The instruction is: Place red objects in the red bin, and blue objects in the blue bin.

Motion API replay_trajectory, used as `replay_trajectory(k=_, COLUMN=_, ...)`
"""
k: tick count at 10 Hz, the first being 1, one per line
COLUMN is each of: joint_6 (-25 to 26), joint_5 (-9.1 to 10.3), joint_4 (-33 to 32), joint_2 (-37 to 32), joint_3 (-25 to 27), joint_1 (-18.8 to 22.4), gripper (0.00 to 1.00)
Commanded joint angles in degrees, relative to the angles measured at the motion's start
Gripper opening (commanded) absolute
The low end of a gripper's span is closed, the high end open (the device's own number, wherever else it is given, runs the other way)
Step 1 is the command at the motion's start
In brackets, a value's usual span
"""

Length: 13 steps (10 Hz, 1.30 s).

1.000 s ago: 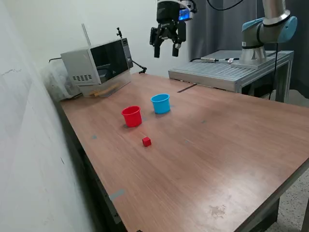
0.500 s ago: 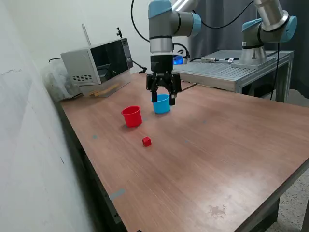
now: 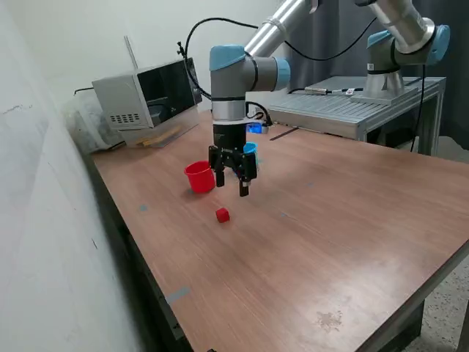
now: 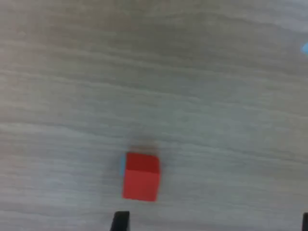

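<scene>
Your end effector (image 3: 232, 182) spread open and empty, above the tabletop (image 3: 330, 220), red cube (image 3: 223, 215) just below it, untouched

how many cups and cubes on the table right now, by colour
red cup: 1
light-blue cup, mostly hidden behind the gripper: 1
red cube: 1
blue cubes: 0 in view
total: 3

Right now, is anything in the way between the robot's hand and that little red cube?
Nothing visible. The open hand hangs above bare table, with the red cube lying free below it; the red cup stands off to the side.
</scene>
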Motion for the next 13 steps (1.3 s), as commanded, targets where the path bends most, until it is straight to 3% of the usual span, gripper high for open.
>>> replay_trajectory(k=1, joint_6=0.4, joint_5=-1.23, joint_4=-0.6, joint_2=2.1, joint_3=-1.8, joint_1=-0.3, gripper=1.0)
replay_trajectory(k=4, joint_6=0.4, joint_5=-1.41, joint_4=-0.7, joint_2=3.7, joint_3=-3.3, joint_1=-0.8, gripper=1.0)
replay_trajectory(k=6, joint_6=0.4, joint_5=-2.54, joint_4=-0.9, joint_2=4.8, joint_3=-4.2, joint_1=-1.0, gripper=1.0)
replay_trajectory(k=13, joint_6=0.4, joint_5=-2.55, joint_4=-0.9, joint_2=6.6, joint_3=-5.3, joint_1=-1.3, gripper=1.0)
